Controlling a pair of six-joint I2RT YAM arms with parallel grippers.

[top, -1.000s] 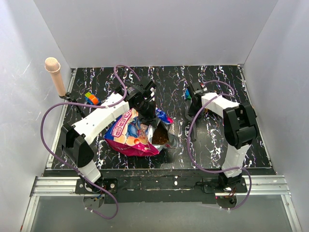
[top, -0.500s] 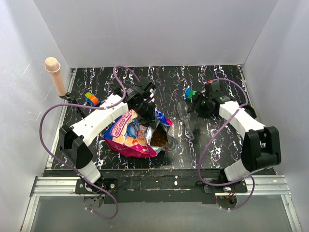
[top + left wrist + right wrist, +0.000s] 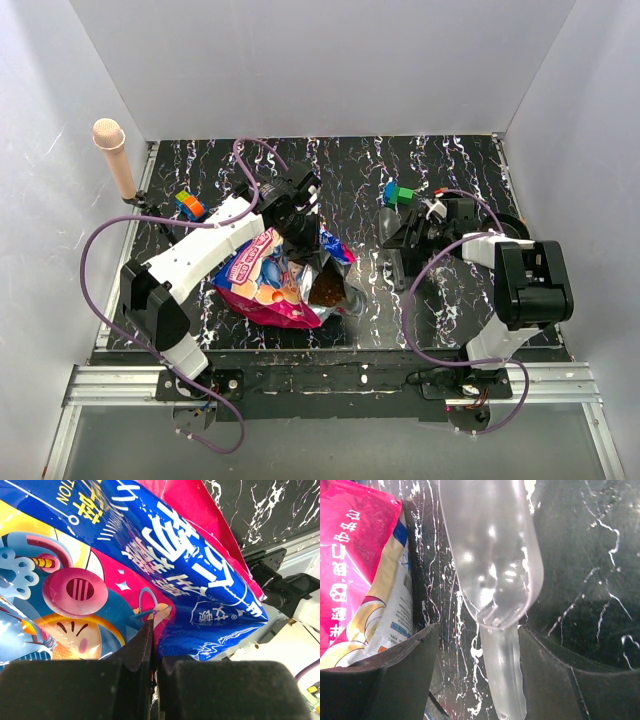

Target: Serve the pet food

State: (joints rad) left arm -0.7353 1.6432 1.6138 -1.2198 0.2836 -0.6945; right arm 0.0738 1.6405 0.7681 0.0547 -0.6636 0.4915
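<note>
The left gripper (image 3: 155, 666) is pinched shut on the top edge of the magenta-pink bag (image 3: 262, 283), which lies left of centre on the black marbled table (image 3: 450, 160). The bag's mouth faces right, and brown pet food (image 3: 328, 290) shows inside it. The right gripper (image 3: 479, 680) is right of centre, its fingers partly spread. The handle of a clear scoop (image 3: 490, 555) runs down between them. It is not yet held, though the gripper is closing. The scoop's bowl looks empty. Blue-and-green toy blocks (image 3: 398, 192) sit just above the right gripper.
</note>
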